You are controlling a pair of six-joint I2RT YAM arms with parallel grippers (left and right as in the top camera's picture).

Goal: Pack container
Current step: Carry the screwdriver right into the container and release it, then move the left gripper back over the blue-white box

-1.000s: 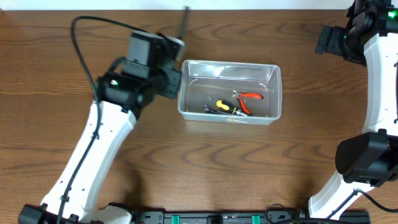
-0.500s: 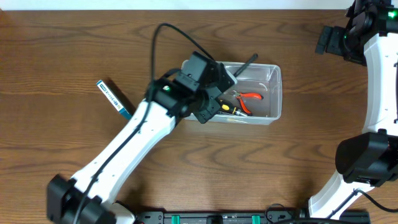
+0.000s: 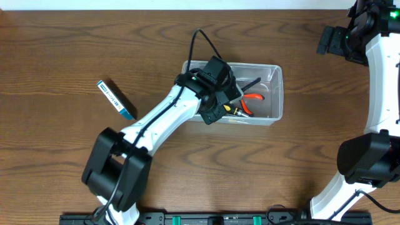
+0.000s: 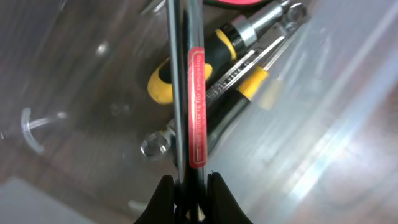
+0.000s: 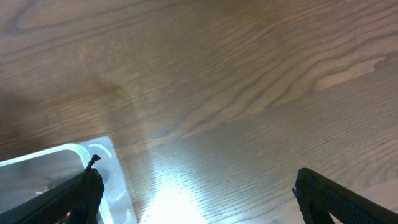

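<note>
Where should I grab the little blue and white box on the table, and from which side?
Take the blue-and-white box across its short width, near the middle, coming straight down from above. It lies flat on the table, long and narrow, slanting from upper left to lower right seen from overhead, with nothing touching its long sides, so jaws turned square to that slant should fit.

One clear container (image 3: 277, 78) below the left gripper (image 4: 188, 182), one red-labelled steel bar (image 4: 196, 106) between its jaws, two screwdrivers (image 4: 219, 53), one wrench (image 4: 227, 77) and one red pliers (image 3: 252, 97) just beyond, one blue-and-white box (image 3: 116, 99) well off to its side.
</note>
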